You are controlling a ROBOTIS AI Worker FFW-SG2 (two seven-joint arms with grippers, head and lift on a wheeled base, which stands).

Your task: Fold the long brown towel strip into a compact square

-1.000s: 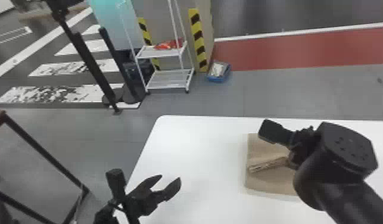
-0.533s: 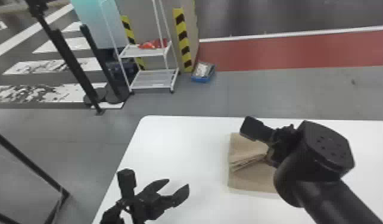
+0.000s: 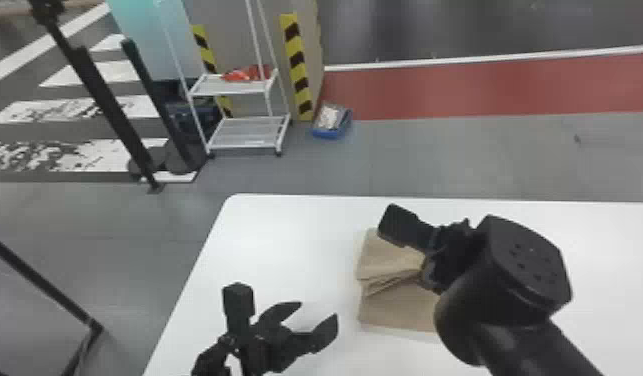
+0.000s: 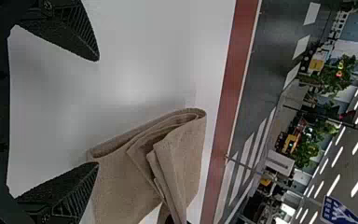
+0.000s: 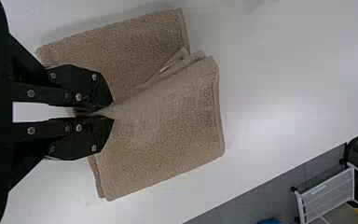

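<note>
One black two-fingered right gripper [image 3: 429, 274] is pinching a folded brown cloth towel [image 3: 395, 309]; at its eight o'clock, the black left gripper [image 3: 318, 311] is gaping wide.

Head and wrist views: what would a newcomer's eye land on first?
The brown towel, folded on the white table, with the right gripper pinching a ridge of it. Next, the left gripper, open and empty left of the towel. Beyond the table, a white rack holds a red object.
</note>
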